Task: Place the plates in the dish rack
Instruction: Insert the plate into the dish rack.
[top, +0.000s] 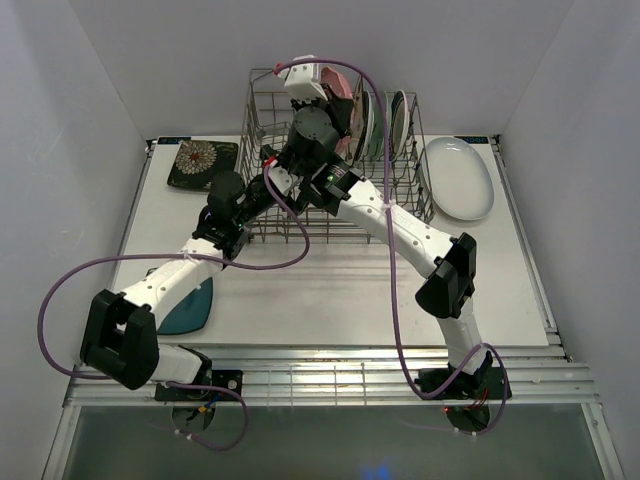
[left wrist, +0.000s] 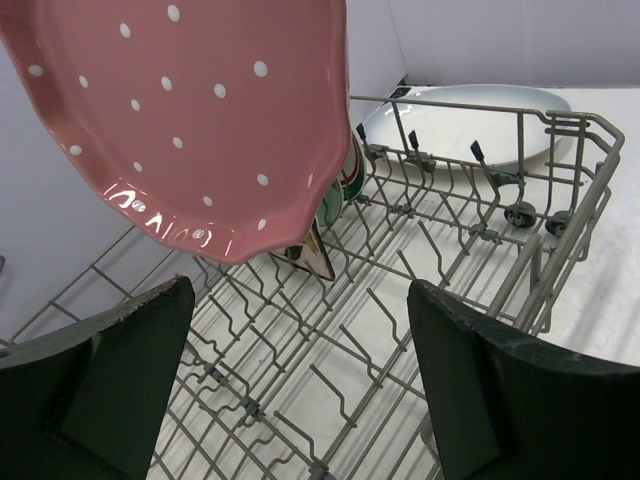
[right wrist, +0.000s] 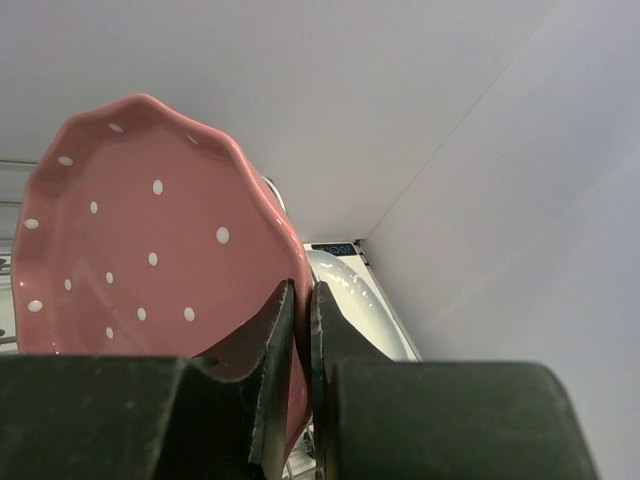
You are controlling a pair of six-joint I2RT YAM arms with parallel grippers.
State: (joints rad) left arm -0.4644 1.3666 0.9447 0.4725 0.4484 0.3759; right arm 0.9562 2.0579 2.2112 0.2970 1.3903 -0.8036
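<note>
One pink plate (right wrist: 150, 250), rim clamped in right gripper (right wrist: 302, 292), above rack (left wrist: 560, 130); left gripper (left wrist: 300, 290) gapes.

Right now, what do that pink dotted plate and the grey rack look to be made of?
The pink dotted plate: probably glazed ceramic; its scalloped rim shows glossy highlights. The dish rack: seemingly coated metal wire, thin matte grey rods, some dark-tipped.

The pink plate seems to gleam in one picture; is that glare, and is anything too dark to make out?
Left wrist view: yes, white glare streaks run along the pink plate's lower rim, and the left gripper's fingers are dark, with little detail. Right wrist view: the plate is evenly lit, with no streaks. Top view: soft, even light, only faint shadows on the table.
</note>
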